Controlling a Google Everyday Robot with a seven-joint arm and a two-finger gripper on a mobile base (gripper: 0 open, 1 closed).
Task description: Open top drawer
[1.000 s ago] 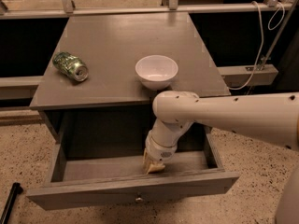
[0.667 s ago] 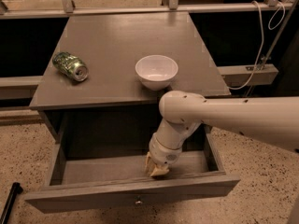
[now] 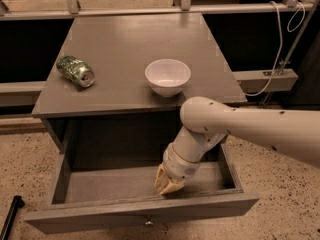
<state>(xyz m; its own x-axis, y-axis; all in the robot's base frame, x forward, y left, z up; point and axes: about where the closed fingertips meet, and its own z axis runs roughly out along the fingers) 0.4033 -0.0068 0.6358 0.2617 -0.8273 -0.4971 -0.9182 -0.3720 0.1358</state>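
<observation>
A grey cabinet top (image 3: 125, 39) is carrying a can (image 3: 75, 70) and a bowl (image 3: 167, 76). Below, the top drawer (image 3: 100, 216) is standing well out, with the gripper (image 3: 167, 184) reaching inside, just behind its front. Whether it is gripping is not showing. The opening is looking essentially done.

Downturned gripper (image 3: 167, 184) low at centre (arm (image 3: 250, 129) bent above)
</observation>
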